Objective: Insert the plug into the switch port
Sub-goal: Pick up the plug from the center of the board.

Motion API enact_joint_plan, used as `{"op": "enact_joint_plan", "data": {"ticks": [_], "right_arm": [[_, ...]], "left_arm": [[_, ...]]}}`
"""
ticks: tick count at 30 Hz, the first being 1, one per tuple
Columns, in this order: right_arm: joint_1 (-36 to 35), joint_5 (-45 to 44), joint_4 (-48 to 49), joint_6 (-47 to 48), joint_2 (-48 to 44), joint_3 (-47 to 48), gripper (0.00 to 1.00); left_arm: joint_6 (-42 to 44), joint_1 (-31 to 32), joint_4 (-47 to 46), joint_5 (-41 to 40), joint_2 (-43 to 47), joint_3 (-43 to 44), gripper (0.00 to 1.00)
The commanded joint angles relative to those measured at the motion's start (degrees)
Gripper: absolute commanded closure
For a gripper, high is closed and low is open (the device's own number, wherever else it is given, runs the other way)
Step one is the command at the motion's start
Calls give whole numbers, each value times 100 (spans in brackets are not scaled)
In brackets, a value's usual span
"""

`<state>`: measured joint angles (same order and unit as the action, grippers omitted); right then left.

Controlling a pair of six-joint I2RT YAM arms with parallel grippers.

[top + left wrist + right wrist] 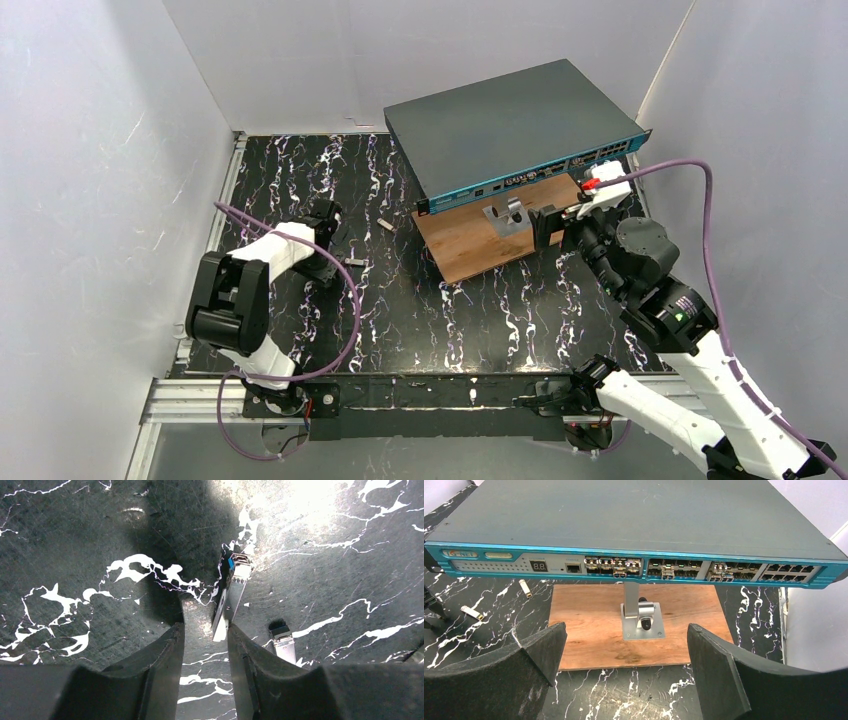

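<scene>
The switch [515,120] is a dark grey box with a teal front strip [624,565] of small sockets, raised on a bracket. My left gripper [338,258] is low over the table at the left. In the left wrist view the left gripper [206,630] is open. A small metal plug [234,587] with a blue tab lies just past the tips, its near end against the right finger [245,650]. A second plug [284,644] lies outside that finger. My right gripper [552,225] faces the switch front, wide open and empty [626,645].
A brown wooden board [594,625] with a silver bracket [641,617] lies under the switch front. Two loose plugs [525,587] [472,612] show on the black marbled table left of the board. White walls enclose the table. A purple cable [700,220] runs along the right arm.
</scene>
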<state>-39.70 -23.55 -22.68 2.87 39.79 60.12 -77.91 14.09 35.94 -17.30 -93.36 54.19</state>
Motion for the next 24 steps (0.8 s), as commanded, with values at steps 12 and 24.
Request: {"op": "enact_joint_plan", "data": {"ticks": [12,24], "right_arm": [[24,146,121,-129,24,202,1],[24,446,9,16,131,362,1]], "left_arm": [[544,-405,-893,414,98,-737,77],[1795,-512,-815,844,826,-719,100]]}}
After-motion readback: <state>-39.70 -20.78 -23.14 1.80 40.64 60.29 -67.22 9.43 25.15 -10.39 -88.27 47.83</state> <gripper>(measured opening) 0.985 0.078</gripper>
